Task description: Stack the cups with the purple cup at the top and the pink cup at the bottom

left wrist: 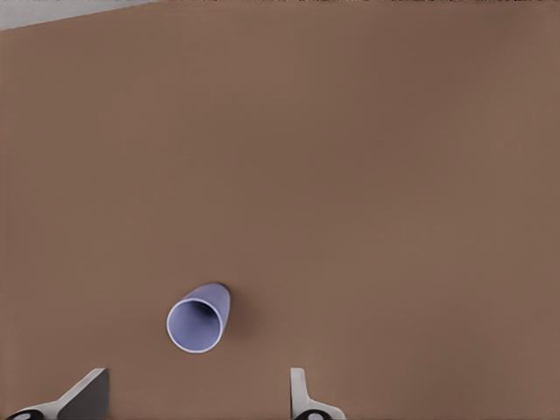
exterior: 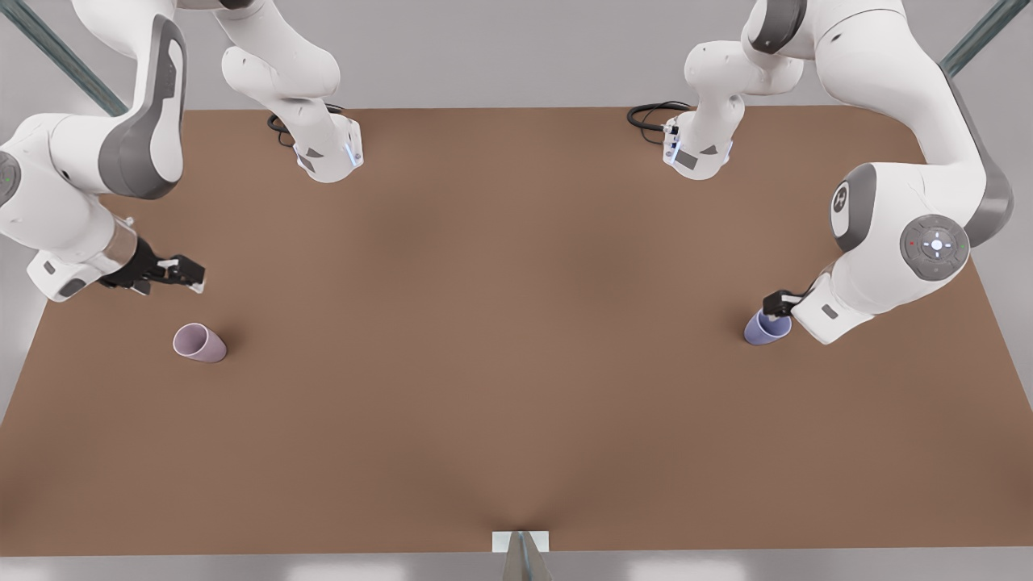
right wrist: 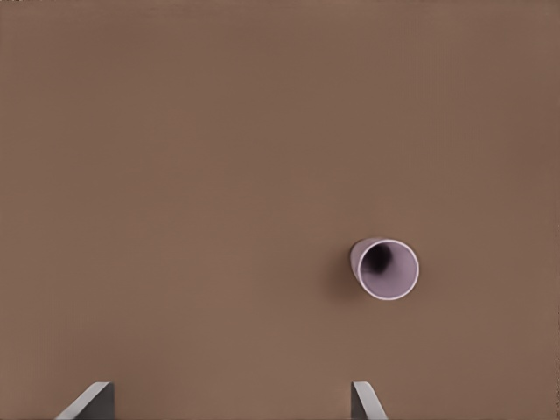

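- The left gripper (exterior: pixel 776 305), fingers (left wrist: pixel 87 395) spread wide and empty, hangs over the purple cup (exterior: pixel 766 327) on the brown table (exterior: pixel 516 339), at the front view's right.
- The right gripper (exterior: pixel 184 272), also wide open and empty, is above the pink cup (exterior: pixel 199 342), which stands apart at the front view's left.

Left hand (left wrist: pixel 197 398), right hand (right wrist: pixel 229 402): spread
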You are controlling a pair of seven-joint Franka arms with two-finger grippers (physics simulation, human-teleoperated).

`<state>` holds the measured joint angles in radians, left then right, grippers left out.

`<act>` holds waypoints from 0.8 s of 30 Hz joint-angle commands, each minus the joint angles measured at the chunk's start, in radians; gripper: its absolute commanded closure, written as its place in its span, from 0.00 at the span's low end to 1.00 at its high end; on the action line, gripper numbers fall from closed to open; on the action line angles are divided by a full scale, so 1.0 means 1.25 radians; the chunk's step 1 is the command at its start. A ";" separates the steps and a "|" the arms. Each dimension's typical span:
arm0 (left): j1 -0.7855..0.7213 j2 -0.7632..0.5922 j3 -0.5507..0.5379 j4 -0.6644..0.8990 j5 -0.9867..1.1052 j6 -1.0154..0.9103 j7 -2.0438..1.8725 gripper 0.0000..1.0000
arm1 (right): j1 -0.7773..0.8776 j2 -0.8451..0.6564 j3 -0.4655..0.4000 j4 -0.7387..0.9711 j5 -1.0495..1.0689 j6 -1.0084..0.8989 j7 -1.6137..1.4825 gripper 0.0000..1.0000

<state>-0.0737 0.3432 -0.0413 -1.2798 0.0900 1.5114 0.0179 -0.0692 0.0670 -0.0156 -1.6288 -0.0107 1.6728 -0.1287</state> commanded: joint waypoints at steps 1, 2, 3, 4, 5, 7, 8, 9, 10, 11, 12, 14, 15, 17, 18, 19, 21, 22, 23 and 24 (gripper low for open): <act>0.000 -0.001 0.000 0.000 0.003 0.019 0.019 0.00 | -0.007 0.000 -0.001 0.001 -0.001 0.040 -0.049 0.00; 0.000 -0.001 0.000 0.000 0.002 0.019 0.020 0.00 | -0.007 0.002 -0.001 0.000 -0.001 0.041 -0.049 0.00; 0.000 -0.001 0.000 0.000 0.003 0.019 0.018 0.00 | -0.007 0.003 -0.012 0.000 -0.002 0.041 -0.075 0.00; 0.000 -0.001 0.000 -0.002 0.002 0.018 0.018 0.00 | -0.007 0.009 -0.037 -0.003 -0.002 0.050 -0.163 0.00; 0.000 -0.001 0.000 -0.006 -0.007 0.018 0.018 0.00 | -0.007 0.025 -0.061 -0.005 0.000 0.071 -0.194 0.00; 0.000 -0.002 0.010 -0.011 -0.030 0.017 0.016 0.00 | -0.007 0.038 -0.082 -0.042 0.000 0.126 -0.260 0.00; 0.000 -0.001 0.010 -0.011 -0.030 0.017 0.016 0.00 | -0.007 0.041 -0.103 -0.076 0.001 0.166 -0.315 0.00; 0.001 -0.001 0.011 -0.012 -0.030 0.016 0.015 0.00 | -0.007 0.042 -0.125 -0.115 0.004 0.198 -0.318 0.00; 0.004 0.004 0.011 -0.012 -0.030 0.016 0.016 0.00 | -0.007 0.043 -0.134 -0.133 0.004 0.214 -0.319 0.00; 0.006 0.004 0.011 -0.011 -0.030 0.016 0.016 0.00 | -0.007 0.053 -0.147 -0.138 0.004 0.215 -0.322 0.00; 0.005 0.004 0.011 -0.011 -0.029 0.008 0.011 0.00 | -0.007 0.074 -0.167 -0.138 0.004 0.236 -0.341 0.00; 0.007 0.004 0.011 -0.011 -0.029 0.008 0.013 0.00 | -0.007 0.138 -0.194 -0.124 0.010 0.271 -0.376 0.00; 0.007 0.005 0.011 -0.011 -0.029 0.008 0.014 0.00 | -0.007 0.172 -0.210 -0.118 0.025 0.316 -0.377 0.00; 0.007 0.005 0.011 -0.011 -0.029 0.008 0.014 0.00 | -0.007 0.232 -0.217 -0.093 0.032 0.331 -0.405 0.00; 0.007 0.006 0.011 -0.011 -0.029 0.008 0.014 0.00 | -0.015 0.267 -0.217 -0.081 0.034 0.388 -0.421 0.00; 0.007 0.006 0.011 -0.011 -0.029 0.008 0.014 0.00 | -0.018 0.279 -0.217 -0.080 0.040 0.410 -0.430 0.00; 0.007 0.010 0.011 -0.011 -0.029 0.008 0.014 0.00 | -0.035 0.301 -0.217 -0.079 0.086 0.412 -0.472 0.00; 0.007 0.011 0.011 -0.011 -0.028 0.008 0.014 0.00 | -0.034 0.308 -0.216 -0.079 0.101 0.409 -0.481 0.00; 0.009 0.013 0.011 -0.011 -0.028 0.008 0.014 0.00 | -0.042 0.319 -0.216 -0.079 0.101 0.411 -0.492 0.00; 0.009 0.013 0.011 -0.011 -0.028 0.008 0.014 0.00 | -0.049 0.324 -0.212 -0.079 0.101 0.413 -0.492 0.00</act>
<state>-0.0627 0.3584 -0.0275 -1.2942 0.0542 1.5228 0.0316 -0.1264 0.4661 -0.2816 -1.7281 0.0884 2.1219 -0.4740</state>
